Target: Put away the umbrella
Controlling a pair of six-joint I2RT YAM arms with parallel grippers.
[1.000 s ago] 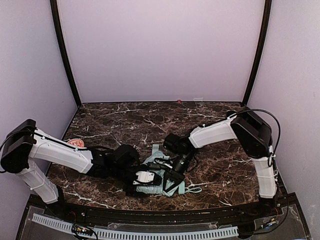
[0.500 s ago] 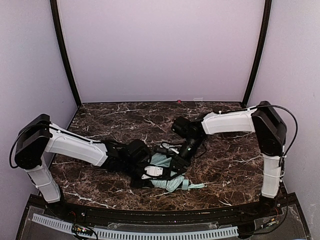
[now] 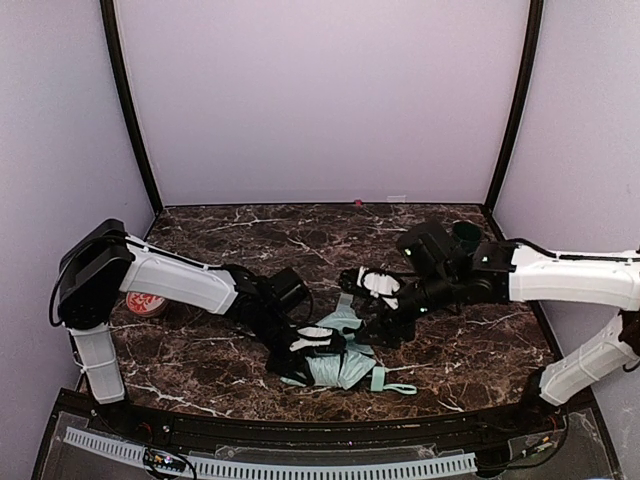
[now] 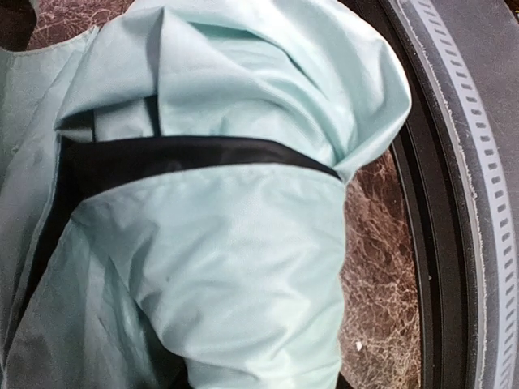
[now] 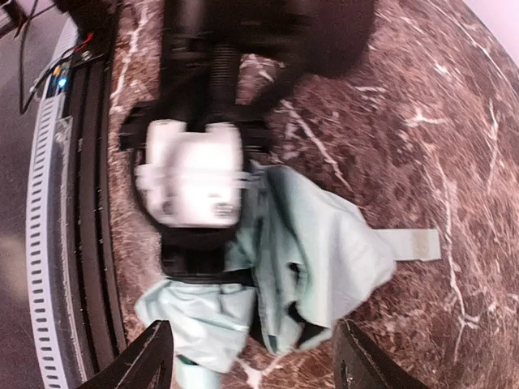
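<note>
Gripping anything with the left?

Yes. Your left gripper (image 5: pixel 201 261) is clenched on the umbrella (image 3: pixel 338 362). Its black fingers are buried in the bunched mint canopy. Your left wrist camera sees little else: pale fabric with a band of black lining (image 4: pixel 186 154) running across it.

And the right?

Your right gripper (image 5: pixel 253 352) is released. Its two fingers stand wide apart with nothing between them, and it hangs just above the umbrella, clear of the fabric.

Where does the umbrella lie?

It lies crumpled on the marble table (image 3: pixel 250 240), below your right gripper and at the fingertips of your left one, near the table's front edge. A flat strap tab (image 5: pixel 409 241) sticks out of the bundle onto the marble, on the side away from that edge. A thin mint strap (image 3: pixel 398 387) trails off beyond your left gripper's fingertips. You cannot make out the shaft among the folds, but the short mint handle shows at the end where that strap trails off.

Anything else around?

A dark mug (image 3: pixel 463 234) stands well behind your right gripper, past its wrist, toward the back corner. A red-and-white round thing (image 3: pixel 148 303) sits far back from your left gripper, beside that arm's upper link, and it is too small to name.
</note>
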